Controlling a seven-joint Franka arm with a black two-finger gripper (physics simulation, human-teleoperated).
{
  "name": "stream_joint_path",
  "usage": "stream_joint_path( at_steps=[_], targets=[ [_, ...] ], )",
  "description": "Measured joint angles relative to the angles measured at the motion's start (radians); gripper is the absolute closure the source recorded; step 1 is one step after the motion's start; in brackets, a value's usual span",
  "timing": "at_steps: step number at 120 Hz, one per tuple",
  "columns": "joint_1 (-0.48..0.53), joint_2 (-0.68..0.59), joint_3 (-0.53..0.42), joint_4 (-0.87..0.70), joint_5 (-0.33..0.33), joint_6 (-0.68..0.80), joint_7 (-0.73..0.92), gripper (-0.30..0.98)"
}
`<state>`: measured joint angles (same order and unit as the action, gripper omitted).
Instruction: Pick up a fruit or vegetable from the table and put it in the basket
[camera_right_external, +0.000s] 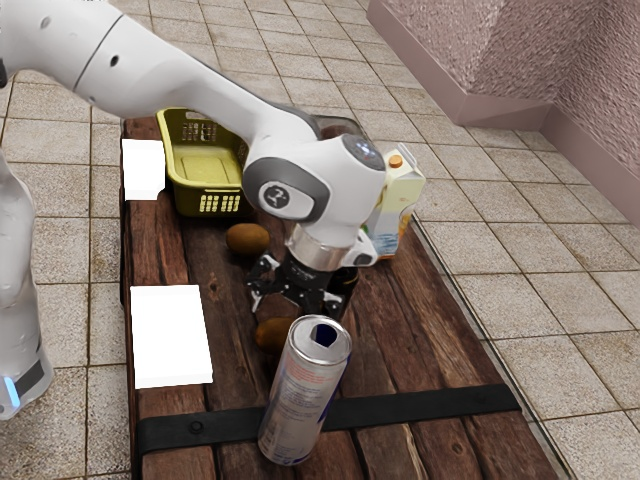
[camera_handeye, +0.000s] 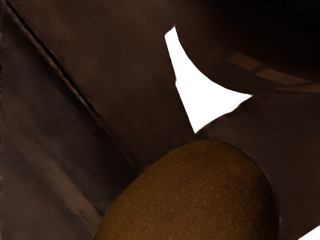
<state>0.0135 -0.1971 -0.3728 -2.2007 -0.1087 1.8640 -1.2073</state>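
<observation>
Above the wooden table (camera_right_external: 400, 335) | black gripper (camera_right_external: 293, 303) low, jaws spread wide | one kiwi (camera_right_external: 271, 335) on the wood just by the gripper, near the upright metal can (camera_right_external: 300, 400) | second kiwi (camera_right_external: 248, 239) outside the green basket (camera_right_external: 190, 200), near its wall | carton (camera_right_external: 402, 188) standing beyond the arm's hand

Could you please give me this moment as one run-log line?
gripper: open, low over table | near fruit: on table, by can | far fruit: on table, by basket | grasp: not yet made
</observation>
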Motion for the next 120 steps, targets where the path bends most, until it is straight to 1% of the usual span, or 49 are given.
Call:
stream_joint_path(
  at_steps=[19,53,75,91,120],
  targets=[
    [0.000,0.010,0.000,-0.020,-0.010,0.025,-0.018,0.00],
    [0.000,0.028,-0.001,-0.043,-0.004,0.068,-0.041,0.00],
    [0.000,0.032,-0.001,-0.046,-0.007,0.079,-0.053,0.23],
    [-0.001,0.032,-0.001,-0.046,-0.007,0.080,-0.059,0.36],
    [-0.001,0.031,-0.001,-0.041,-0.004,0.071,-0.068,0.35]
  ],
)
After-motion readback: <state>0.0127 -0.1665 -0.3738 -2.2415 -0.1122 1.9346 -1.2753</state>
